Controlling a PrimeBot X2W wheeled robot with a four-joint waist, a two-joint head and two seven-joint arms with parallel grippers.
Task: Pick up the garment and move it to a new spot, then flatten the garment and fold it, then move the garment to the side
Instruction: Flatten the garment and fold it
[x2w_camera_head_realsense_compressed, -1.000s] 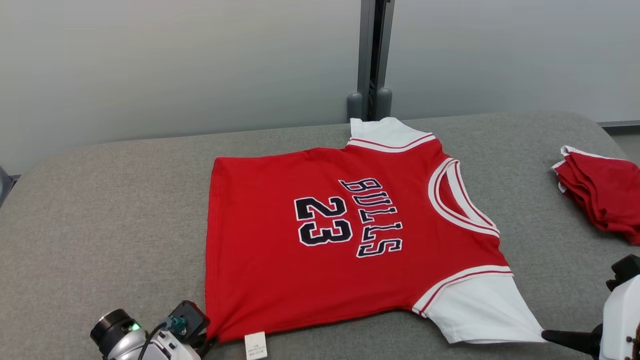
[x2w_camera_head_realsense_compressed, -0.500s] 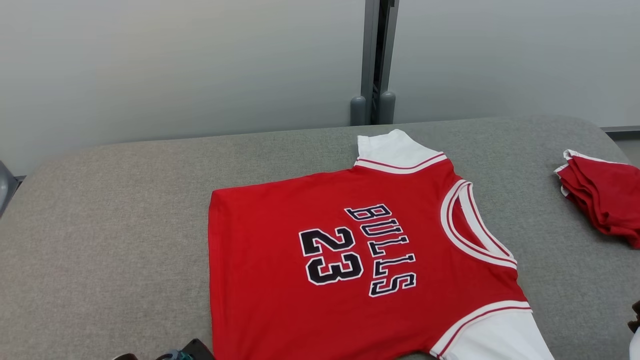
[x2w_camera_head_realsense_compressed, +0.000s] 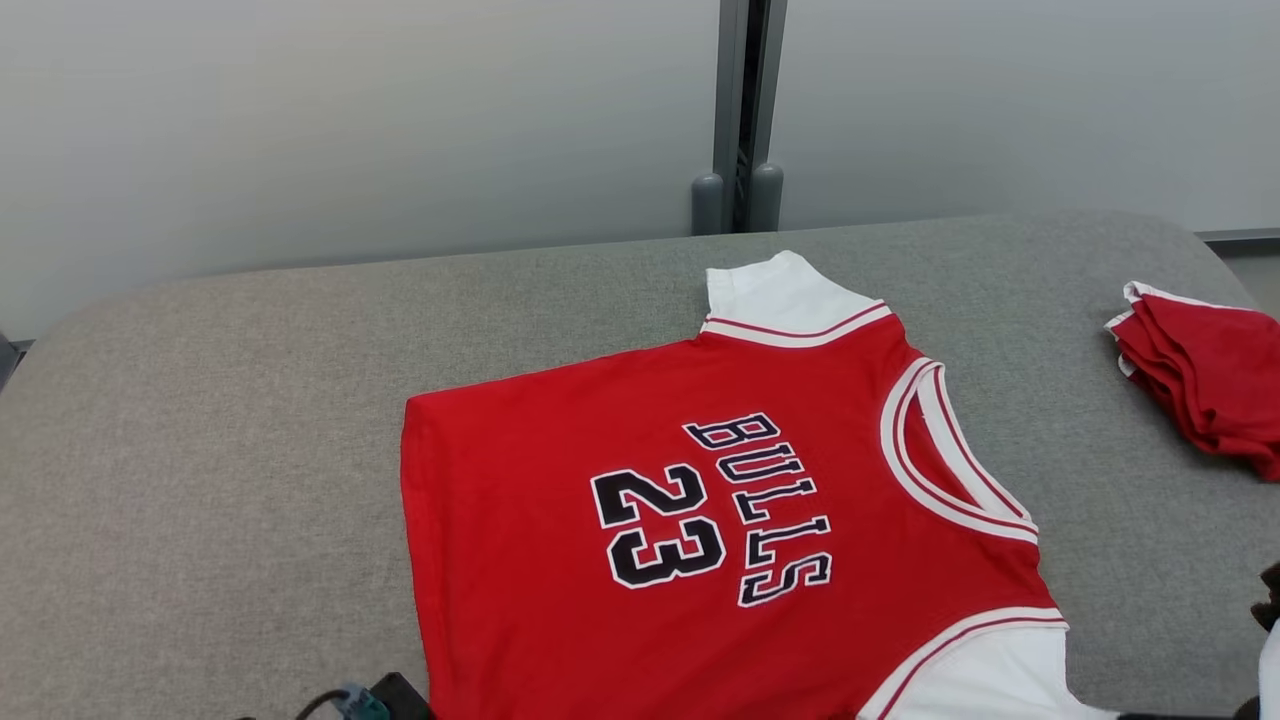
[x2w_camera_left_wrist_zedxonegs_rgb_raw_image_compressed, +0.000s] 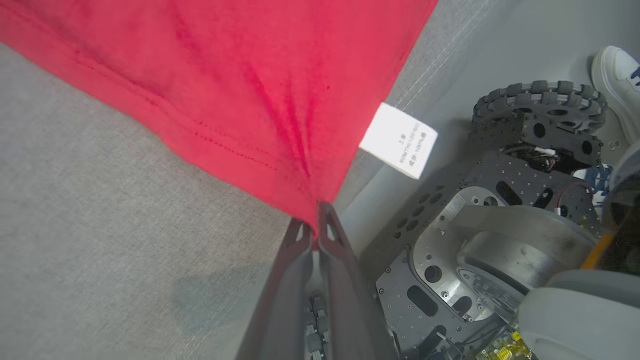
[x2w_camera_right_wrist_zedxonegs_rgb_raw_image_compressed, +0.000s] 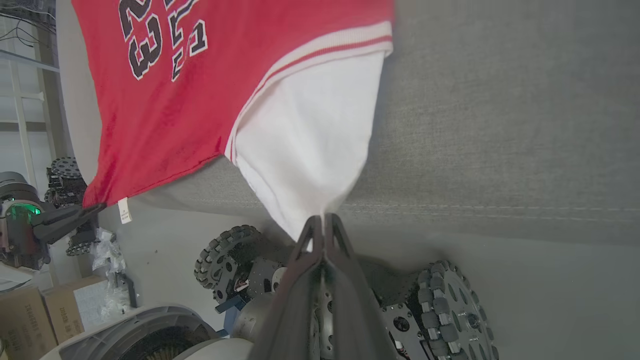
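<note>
Quick surface rundown from where I'm sitting. The garment (x2w_camera_head_realsense_compressed: 700, 520) is soft matt knit cloth with ribbed striped trim, and the lettering looks a touch smoother than the red around it. Its tag (x2w_camera_left_wrist_zedxonegs_rgb_raw_image_compressed: 398, 140) is smooth and white, could be woven or papery, can't tell. The table top (x2w_camera_head_realsense_compressed: 200, 450) is covered in coarse grey woven fabric with a stitched seam along the edge. My left gripper (x2w_camera_left_wrist_zedxonegs_rgb_raw_image_compressed: 316, 225) and right gripper (x2w_camera_right_wrist_zedxonegs_rgb_raw_image_compressed: 324, 222) look like dark matt plastic. My base plate (x2w_camera_left_wrist_zedxonegs_rgb_raw_image_compressed: 505, 170) is matt black drilled metal, and the disc (x2w_camera_left_wrist_zedxonegs_rgb_raw_image_compressed: 500, 260) is bare brushed metal with a dull sheen. Wheels (x2w_camera_left_wrist_zedxonegs_rgb_raw_image_compressed: 537, 97) look black and rubbery. The wall panel (x2w_camera_head_realsense_compressed: 300, 120) is smooth satin grey, and the boxes (x2w_camera_right_wrist_zedxonegs_rgb_raw_image_compressed: 30, 310) are plain brown cardboard.
</note>
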